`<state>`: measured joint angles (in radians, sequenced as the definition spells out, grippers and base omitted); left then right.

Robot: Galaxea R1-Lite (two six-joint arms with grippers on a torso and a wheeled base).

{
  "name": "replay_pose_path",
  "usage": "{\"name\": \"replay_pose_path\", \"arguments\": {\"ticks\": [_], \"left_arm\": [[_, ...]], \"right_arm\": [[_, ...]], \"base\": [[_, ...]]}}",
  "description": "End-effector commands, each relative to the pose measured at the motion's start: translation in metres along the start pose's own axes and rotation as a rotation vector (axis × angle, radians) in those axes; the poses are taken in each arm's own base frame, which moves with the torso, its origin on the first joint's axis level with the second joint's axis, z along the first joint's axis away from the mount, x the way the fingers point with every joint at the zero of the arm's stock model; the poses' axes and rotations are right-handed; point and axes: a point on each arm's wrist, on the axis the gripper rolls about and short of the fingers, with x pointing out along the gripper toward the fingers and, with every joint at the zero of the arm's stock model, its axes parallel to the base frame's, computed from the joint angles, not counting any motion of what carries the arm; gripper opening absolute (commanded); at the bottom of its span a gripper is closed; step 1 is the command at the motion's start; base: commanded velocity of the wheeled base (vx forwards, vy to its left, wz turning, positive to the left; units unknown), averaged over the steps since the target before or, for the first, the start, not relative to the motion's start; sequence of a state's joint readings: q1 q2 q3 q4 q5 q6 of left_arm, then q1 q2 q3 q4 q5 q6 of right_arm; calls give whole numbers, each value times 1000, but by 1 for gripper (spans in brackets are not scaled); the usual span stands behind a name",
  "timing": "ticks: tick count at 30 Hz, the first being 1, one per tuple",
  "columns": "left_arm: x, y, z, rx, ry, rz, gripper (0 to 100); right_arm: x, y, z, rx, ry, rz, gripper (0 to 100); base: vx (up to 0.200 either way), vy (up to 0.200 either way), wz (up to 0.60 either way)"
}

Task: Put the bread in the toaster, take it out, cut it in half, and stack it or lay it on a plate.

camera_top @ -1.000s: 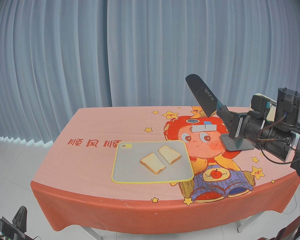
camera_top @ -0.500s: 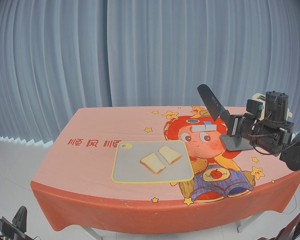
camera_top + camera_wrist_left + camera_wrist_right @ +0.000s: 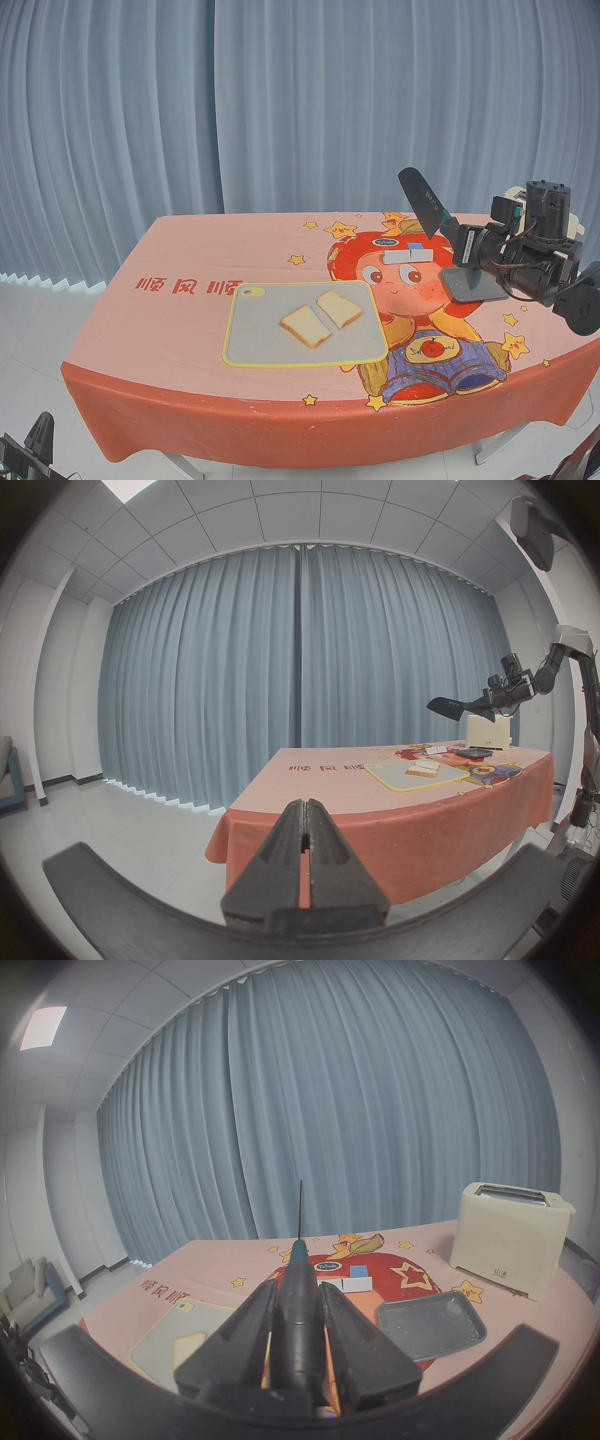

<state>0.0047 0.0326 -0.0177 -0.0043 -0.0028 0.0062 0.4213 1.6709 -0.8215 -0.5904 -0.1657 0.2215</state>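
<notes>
Two halves of toasted bread (image 3: 305, 325) (image 3: 339, 309) lie side by side on the grey, yellow-rimmed cutting board (image 3: 250, 337). My right gripper (image 3: 459, 240) is shut on the handle of a black knife (image 3: 422, 201), held in the air above the dark grey plate (image 3: 472, 284) at the table's right, blade pointing up and left. The right wrist view shows the knife (image 3: 298, 1260) between the fingers (image 3: 350, 1329), with the plate (image 3: 431, 1324) and cream toaster (image 3: 509, 1238) beyond. My left gripper (image 3: 305, 817) is shut on nothing, low and well off the table's left corner.
A small white and blue block (image 3: 408, 254) sits on the tablecloth behind the board. The toaster (image 3: 516, 192) stands at the far right, mostly hidden by my right arm. Blue curtains hang behind the table (image 3: 187, 325). Bare cloth lies left of the board.
My right arm has drawn the knife down and to the right, over the plate; most of that happened in the first half second. The bread and my left arm stayed still.
</notes>
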Motion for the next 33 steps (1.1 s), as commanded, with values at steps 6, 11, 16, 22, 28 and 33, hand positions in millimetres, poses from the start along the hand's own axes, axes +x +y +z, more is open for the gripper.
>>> {"name": "replay_pose_path", "arguments": {"ticks": [6, 11, 16, 22, 28, 33], "left_arm": [[1, 0, -5, 0, 20, -1, 0], [1, 0, -5, 0, 20, -1, 0], [1, 0, -5, 0, 19, 0, 0], [1, 0, -5, 0, 19, 0, 0], [1, 0, -5, 0, 20, -1, 0], [1, 0, -5, 0, 20, -1, 0]], "right_arm": [[4, -1, -1, 17, 3, -3, 0], [11, -8, -3, 22, 16, -11, 0], [12, -8, -5, 20, 26, -11, 0], [15, -8, -7, 19, 32, -15, 0], [16, -8, -9, 16, 39, -15, 0], [20, -9, -12, 15, 50, -21, 0]], "base": [[0, 0, 0], [0, 0, 0], [0, 0, 0], [0, 0, 0], [0, 0, 0], [0, 0, 0]]}}
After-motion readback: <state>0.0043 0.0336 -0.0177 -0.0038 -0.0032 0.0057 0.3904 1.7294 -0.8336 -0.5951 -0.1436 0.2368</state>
